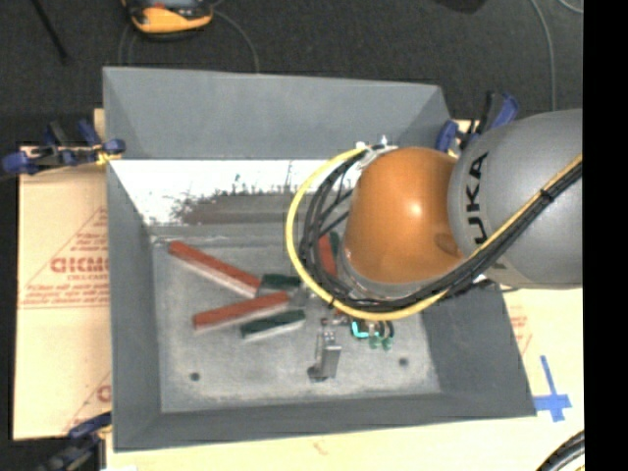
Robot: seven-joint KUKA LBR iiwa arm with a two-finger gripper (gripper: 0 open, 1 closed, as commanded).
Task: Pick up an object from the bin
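Grey bin floor [226, 371] — pincer [326, 353] near red-handled tool [240, 310].

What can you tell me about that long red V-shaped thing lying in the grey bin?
The red V-shaped thing looks like two long, flat red-orange bars, perhaps a tool's coated handles. They lie flat on the floor of the grey metal bin, left of middle, spread wide at the left and closing toward the right, where dark green pieces meet them. Whether the bars join there I cannot tell.
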